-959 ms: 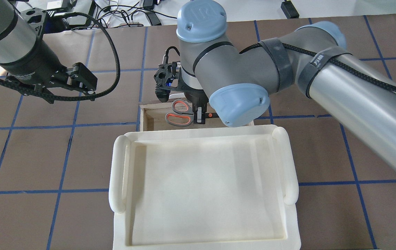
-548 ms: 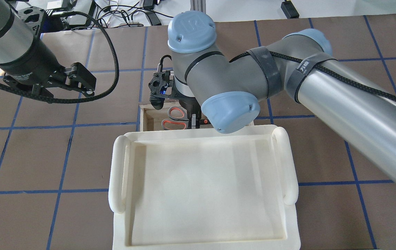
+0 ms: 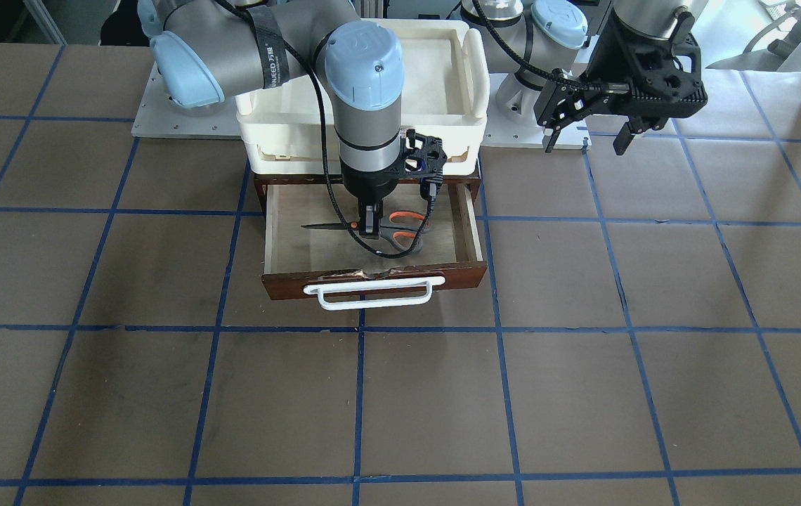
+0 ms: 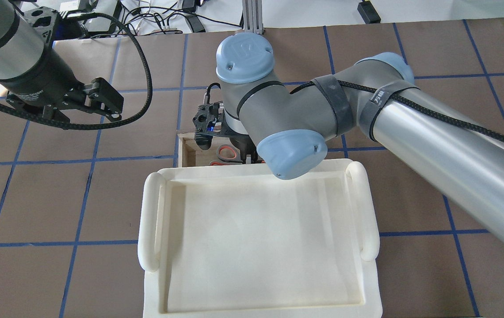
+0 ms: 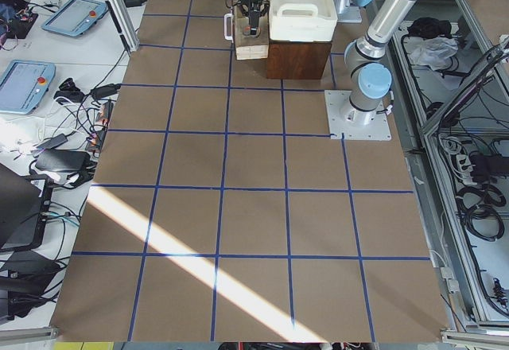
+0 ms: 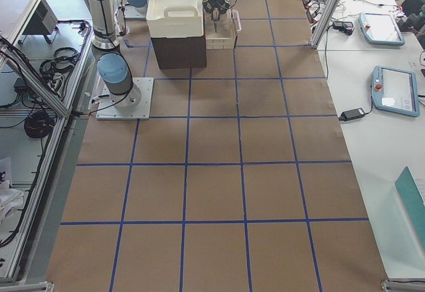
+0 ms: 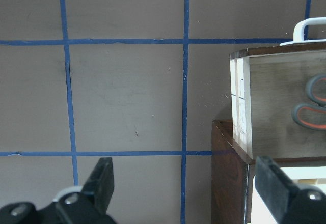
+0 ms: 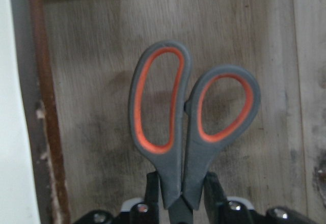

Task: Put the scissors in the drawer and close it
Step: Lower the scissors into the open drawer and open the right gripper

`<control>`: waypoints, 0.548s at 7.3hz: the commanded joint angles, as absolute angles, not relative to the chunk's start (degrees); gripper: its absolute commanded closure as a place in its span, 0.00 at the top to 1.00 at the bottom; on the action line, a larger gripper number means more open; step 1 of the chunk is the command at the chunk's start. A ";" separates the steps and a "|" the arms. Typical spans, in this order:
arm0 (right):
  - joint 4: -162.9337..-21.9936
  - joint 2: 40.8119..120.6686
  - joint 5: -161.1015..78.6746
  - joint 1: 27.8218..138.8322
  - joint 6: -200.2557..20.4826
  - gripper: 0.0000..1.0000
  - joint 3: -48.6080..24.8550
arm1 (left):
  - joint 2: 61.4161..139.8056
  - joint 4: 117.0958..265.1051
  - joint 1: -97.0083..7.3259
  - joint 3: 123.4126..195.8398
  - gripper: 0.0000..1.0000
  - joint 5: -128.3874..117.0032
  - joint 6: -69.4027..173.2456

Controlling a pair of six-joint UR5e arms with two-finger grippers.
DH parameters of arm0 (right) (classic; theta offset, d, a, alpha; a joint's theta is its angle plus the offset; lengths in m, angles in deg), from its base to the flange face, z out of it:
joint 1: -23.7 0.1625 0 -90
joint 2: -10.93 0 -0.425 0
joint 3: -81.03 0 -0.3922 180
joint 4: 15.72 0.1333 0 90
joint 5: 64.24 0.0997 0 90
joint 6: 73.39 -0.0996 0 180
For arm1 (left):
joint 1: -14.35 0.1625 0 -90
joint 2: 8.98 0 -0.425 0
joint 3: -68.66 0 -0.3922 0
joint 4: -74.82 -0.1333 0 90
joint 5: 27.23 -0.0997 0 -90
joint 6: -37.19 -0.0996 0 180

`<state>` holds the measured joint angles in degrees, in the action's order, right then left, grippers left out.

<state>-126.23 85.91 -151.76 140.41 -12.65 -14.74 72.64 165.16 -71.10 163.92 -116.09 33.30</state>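
Note:
The drawer (image 3: 295, 246) is pulled open, with a dark reddish-brown front and a white bar handle (image 3: 369, 295). My right gripper (image 3: 370, 228) reaches down into it, shut on the scissors (image 3: 404, 235) at the pivot. The right wrist view shows the grey and orange-red loops (image 8: 175, 147) over the pale drawer floor (image 8: 91, 81). In the overhead view only the loops (image 4: 225, 153) show, behind the tray's edge. My left gripper (image 4: 108, 104) is open and empty, above the table beside the drawer's side (image 7: 275, 96).
A cream-white plastic tray (image 4: 150, 221) sits on top of the dark cabinet above the drawer. My right arm's elbow (image 4: 289, 152) overhangs the tray's far edge. Brown table with blue grid lines lies all around.
My right gripper has moved with the scissors toward the cabinet and lower into the drawer, so the tray's edge now hides part of them. The left gripper has barely moved.

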 commanded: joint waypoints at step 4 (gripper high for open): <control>-128.04 84.33 -151.86 140.41 -13.09 0.00 -14.86 | 73.46 165.79 -68.79 163.84 1.00 -116.52 33.32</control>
